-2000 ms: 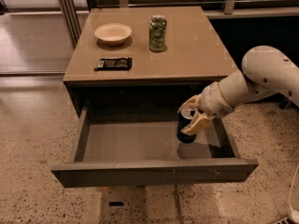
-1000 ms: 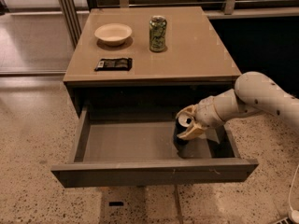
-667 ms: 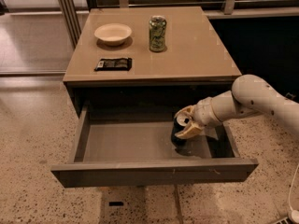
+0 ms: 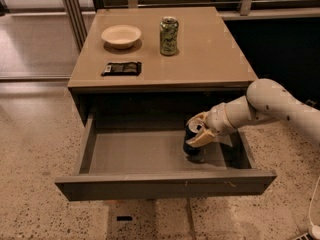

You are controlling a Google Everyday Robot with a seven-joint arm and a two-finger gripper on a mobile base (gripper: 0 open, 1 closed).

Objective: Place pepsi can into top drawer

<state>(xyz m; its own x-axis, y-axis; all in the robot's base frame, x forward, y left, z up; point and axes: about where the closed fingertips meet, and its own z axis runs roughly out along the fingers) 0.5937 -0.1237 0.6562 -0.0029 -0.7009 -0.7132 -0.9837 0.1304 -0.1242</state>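
Hand [image 4: 196, 132] around pepsi can [image 4: 191, 144] in drawer [image 4: 165, 184]

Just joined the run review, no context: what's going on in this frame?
The robot's arm reaches in from the right, and its hand is around the pepsi can inside the open top drawer, toward its right side. The can is upright, at or just above the drawer floor, and being released. A green can, a bowl and a dark packet sit on the cabinet top.
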